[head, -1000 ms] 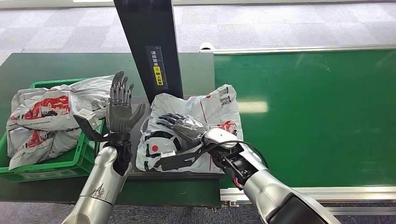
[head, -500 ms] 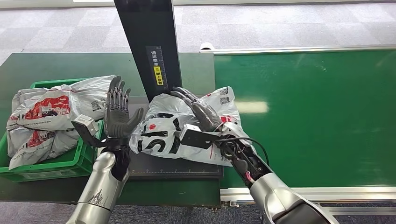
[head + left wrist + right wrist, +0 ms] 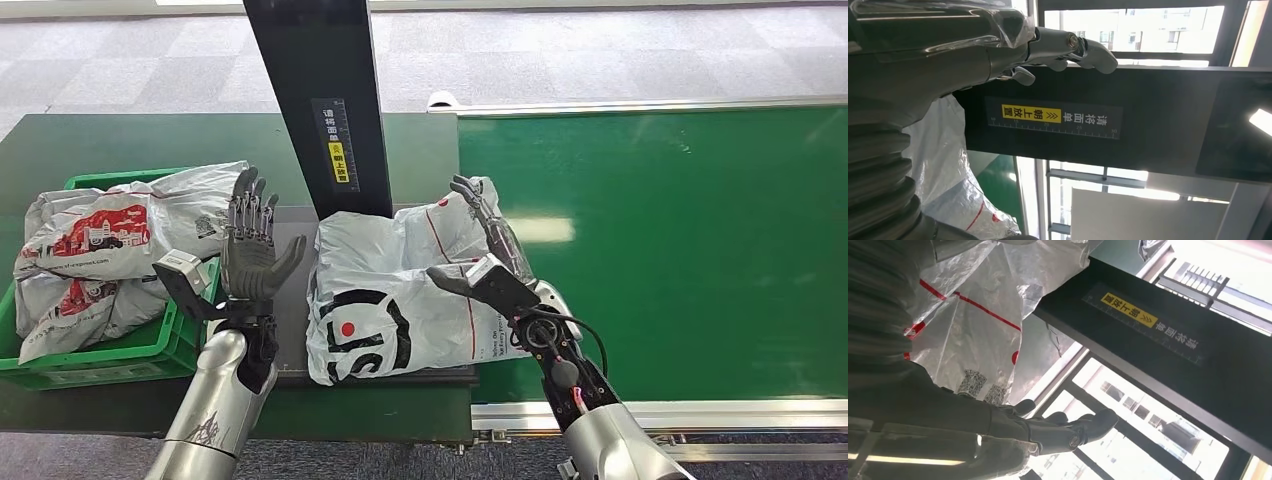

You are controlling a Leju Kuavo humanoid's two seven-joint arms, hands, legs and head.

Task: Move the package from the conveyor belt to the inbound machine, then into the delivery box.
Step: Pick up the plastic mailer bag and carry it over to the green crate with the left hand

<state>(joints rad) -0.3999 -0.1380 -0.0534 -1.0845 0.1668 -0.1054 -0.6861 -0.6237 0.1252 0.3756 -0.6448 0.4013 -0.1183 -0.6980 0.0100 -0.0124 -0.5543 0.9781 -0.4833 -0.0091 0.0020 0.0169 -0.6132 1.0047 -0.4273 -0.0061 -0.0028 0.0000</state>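
The white plastic mailer package with black and red print (image 3: 400, 300) lies flat on the dark platform of the inbound machine (image 3: 300, 340), beneath its tall black upright column with a yellow label (image 3: 325, 110); its right edge overhangs toward the green conveyor belt (image 3: 680, 250). So the first leg of the task looks done: the package is off the belt and on the machine. What is left, as I judge it, is carrying it over to the green plastic delivery box (image 3: 110, 355) on the dark green counter (image 3: 90, 140) to the left, which already holds other white mailer bags with red print (image 3: 100, 240). The right robot hand (image 3: 490, 235) stands edge-on at the package's right side with its fingers extended and apart, holding nothing; whether it touches the bag there is hard to tell. The left robot hand (image 3: 250, 245) is raised upright between the box and the package, thumb toward the package, fingers spread and empty. Neither has a grasp on the package, so a fresh pick-up is needed before the transfer.
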